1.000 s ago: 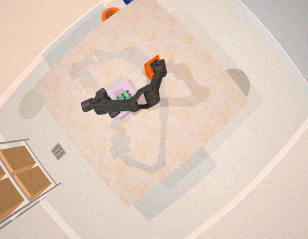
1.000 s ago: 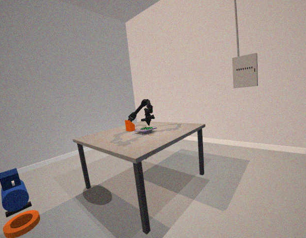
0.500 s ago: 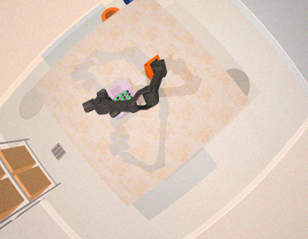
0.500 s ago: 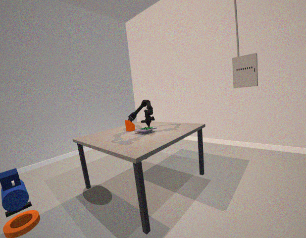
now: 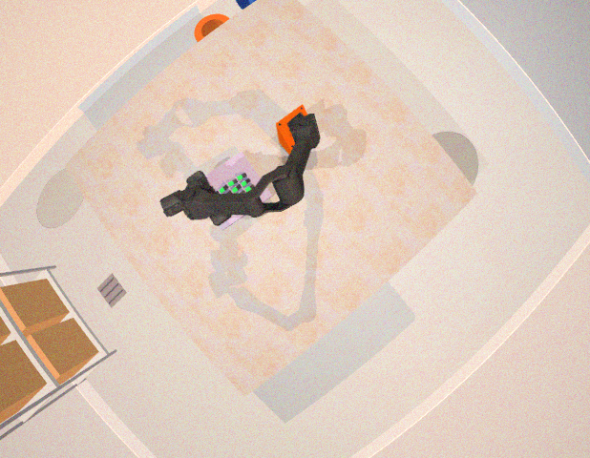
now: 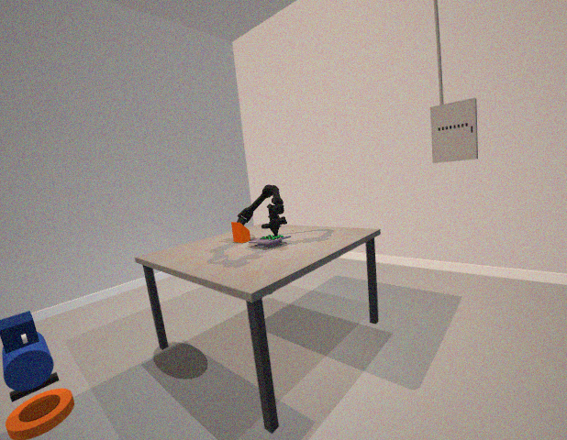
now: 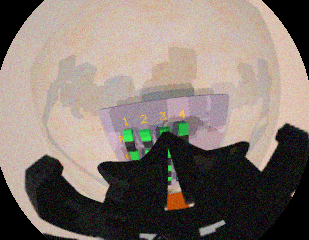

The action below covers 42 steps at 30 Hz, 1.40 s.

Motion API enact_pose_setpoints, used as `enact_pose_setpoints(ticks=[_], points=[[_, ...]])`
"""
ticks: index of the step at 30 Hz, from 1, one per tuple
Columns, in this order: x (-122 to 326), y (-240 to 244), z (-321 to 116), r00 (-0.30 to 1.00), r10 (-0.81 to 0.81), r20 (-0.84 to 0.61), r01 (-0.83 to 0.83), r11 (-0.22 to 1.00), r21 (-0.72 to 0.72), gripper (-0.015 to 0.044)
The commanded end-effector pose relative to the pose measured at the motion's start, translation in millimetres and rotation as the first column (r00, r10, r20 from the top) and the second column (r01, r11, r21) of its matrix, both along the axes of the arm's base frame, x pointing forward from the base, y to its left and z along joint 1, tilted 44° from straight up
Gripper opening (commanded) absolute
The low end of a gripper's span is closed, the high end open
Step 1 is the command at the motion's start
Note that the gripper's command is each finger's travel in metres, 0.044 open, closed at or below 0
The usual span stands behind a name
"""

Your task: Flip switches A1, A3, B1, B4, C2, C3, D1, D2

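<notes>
Clenched on nothing, the black two-fingered tool [image 7: 172, 160] points its joined tips down at the pale lilac flat switch panel [image 7: 208, 120], which sits at the centre of the wrist view. Its tips hang over the panel's far row, by the column marked 3; whether they touch a switch cannot be told. Green rocker switches [image 7: 128, 136] line the row under the yellow printed numbers 1 to 4. From above, the panel [image 5: 232, 167] lies left of centre, largely covered by the dark jointed arm [image 5: 290, 167] that reaches across it from an orange base block [image 5: 285, 132] at its upper right. Everything stands on the beige square worktop [image 6: 293, 265] with dark legs, mid-frame in the exterior view.
</notes>
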<state>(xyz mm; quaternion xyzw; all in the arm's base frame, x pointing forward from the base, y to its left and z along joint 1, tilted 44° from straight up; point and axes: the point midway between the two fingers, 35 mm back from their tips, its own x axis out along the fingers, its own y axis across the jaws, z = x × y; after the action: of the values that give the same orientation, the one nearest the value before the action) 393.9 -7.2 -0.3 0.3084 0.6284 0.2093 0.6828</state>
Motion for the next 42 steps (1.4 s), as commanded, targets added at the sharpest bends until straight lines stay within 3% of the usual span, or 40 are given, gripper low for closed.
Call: enact_pose_setpoints(ticks=[1, 42], points=[[0.4, 0.6, -0.1, 1.0, -0.004, -0.001, 0.004, 1.0, 0.005, 0.0], [1.0, 3.3, -2.9, 1.0, -0.004, -0.001, 0.004, 1.0, 0.005, 0.0]])
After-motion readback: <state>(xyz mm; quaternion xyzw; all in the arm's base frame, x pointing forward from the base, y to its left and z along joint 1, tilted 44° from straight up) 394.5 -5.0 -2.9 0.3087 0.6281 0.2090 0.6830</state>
